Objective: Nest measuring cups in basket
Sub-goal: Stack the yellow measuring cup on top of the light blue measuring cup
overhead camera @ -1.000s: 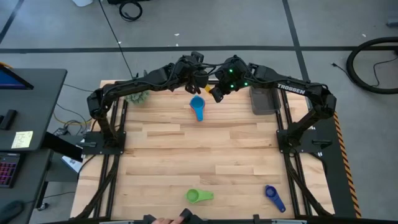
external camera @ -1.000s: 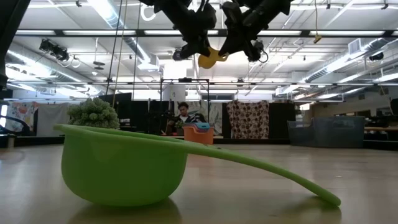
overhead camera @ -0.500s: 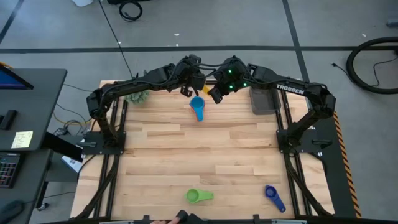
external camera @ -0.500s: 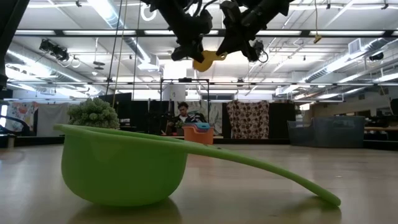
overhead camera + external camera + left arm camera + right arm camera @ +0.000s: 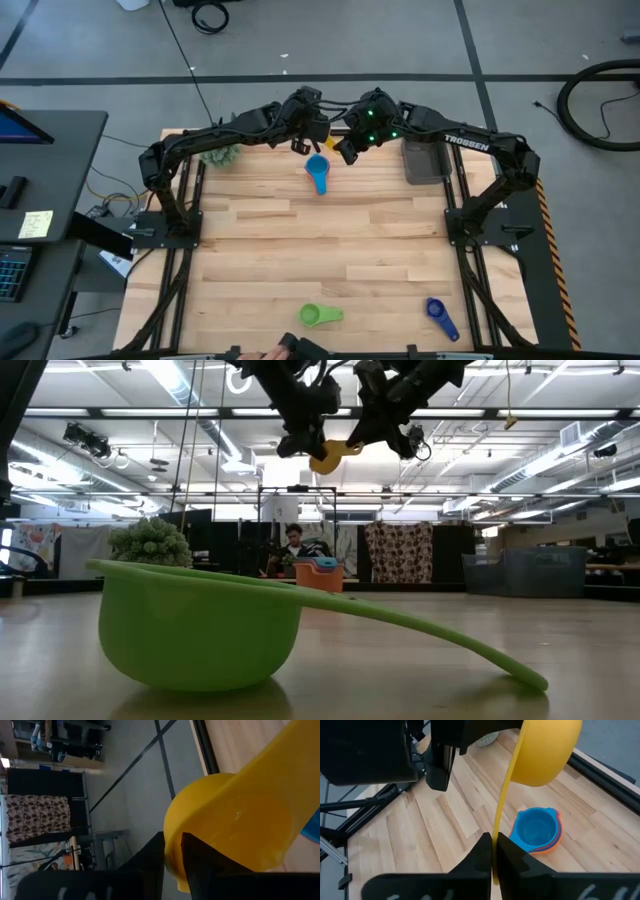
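- The yellow round plastic measuring cup is held in the air above the far middle of the light wooden slat table, between the two grippers.
- The right gripper has its fingers pressed together on the thin flat handle of the yellow cup.
- The left gripper pinches the rim of the same cup's bowl between its two dark fingers.
- On the table below the raised cup stands a stack of nested cups: a light blue round plastic cup on top, seated in an orange plastic cup.
- The small dark grey rectangular basket sits at the far right of the table, apart from the stack, under the right arm.
- A green round plastic cup lies at the near edge of the table, and a dark blue plastic cup lies well to its right.
- A fuzzy green plant ball rests at the far left of the table.
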### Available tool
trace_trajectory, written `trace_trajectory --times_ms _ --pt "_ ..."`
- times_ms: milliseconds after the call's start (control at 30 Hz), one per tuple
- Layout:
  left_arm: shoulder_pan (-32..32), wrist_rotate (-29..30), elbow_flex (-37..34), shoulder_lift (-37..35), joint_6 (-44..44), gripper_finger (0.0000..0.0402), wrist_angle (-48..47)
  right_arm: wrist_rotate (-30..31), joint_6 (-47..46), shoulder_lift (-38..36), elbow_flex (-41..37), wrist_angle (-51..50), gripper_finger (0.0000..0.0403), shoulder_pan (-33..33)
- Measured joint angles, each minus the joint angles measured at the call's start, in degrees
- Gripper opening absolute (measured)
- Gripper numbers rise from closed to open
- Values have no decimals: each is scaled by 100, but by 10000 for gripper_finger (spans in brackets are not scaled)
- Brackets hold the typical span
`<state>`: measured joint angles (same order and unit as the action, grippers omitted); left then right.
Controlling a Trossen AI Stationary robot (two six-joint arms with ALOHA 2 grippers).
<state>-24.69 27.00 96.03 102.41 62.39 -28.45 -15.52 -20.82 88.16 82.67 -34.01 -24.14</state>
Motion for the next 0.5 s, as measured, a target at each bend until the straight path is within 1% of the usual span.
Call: trace_trajectory --times_ms 233,500 --pt "51 -2 -4 2 -40 67 51 -51 2 -4 2 -30 12 0" --pt "53 -7 -7 9 125 67 77 -97 0 -7 2 -29 12 0"
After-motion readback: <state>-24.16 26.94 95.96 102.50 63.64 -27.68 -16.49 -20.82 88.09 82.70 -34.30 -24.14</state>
